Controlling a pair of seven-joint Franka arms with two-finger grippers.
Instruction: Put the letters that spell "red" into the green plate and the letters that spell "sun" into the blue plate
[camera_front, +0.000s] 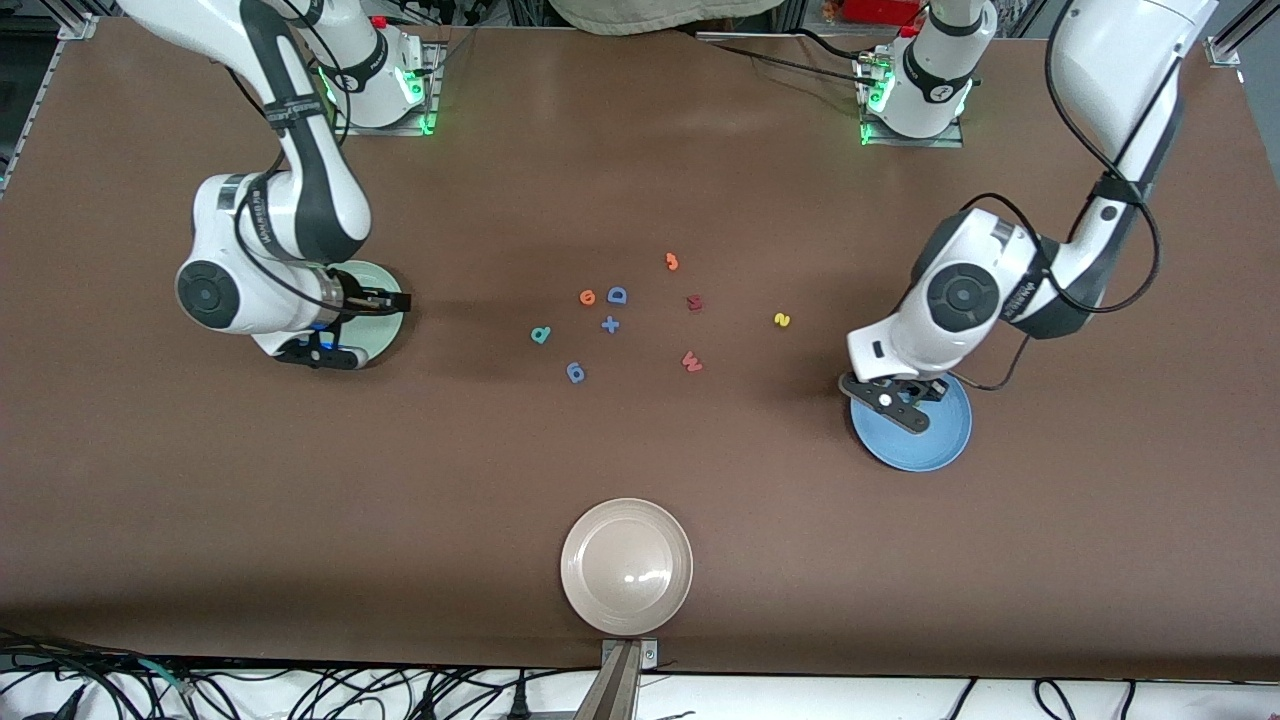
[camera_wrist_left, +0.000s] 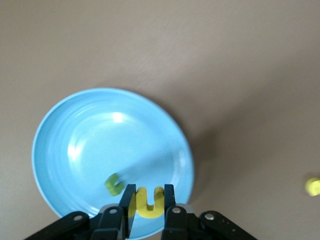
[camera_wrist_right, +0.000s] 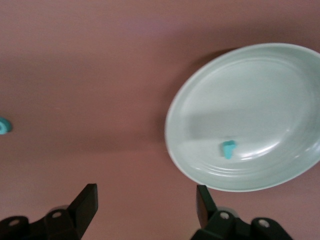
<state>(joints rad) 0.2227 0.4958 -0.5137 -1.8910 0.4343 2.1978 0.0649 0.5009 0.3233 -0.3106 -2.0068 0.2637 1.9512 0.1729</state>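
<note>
Wrist views: I see left gripper (camera_wrist_left: 148, 206) clamped on yellow u (camera_wrist_left: 149, 202) over blue plate (camera_wrist_left: 75, 145); right gripper (camera_wrist_right: 145, 205) gapes wide, empty, beside green plate (camera_wrist_right: 280, 95).

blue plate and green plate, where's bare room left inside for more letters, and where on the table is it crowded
The blue plate is mostly bare; a green letter lies near the middle, and the left gripper holds the yellow u. The green plate holds one teal letter near its rim. Crowding is at mid-table, around the blue D.
</note>
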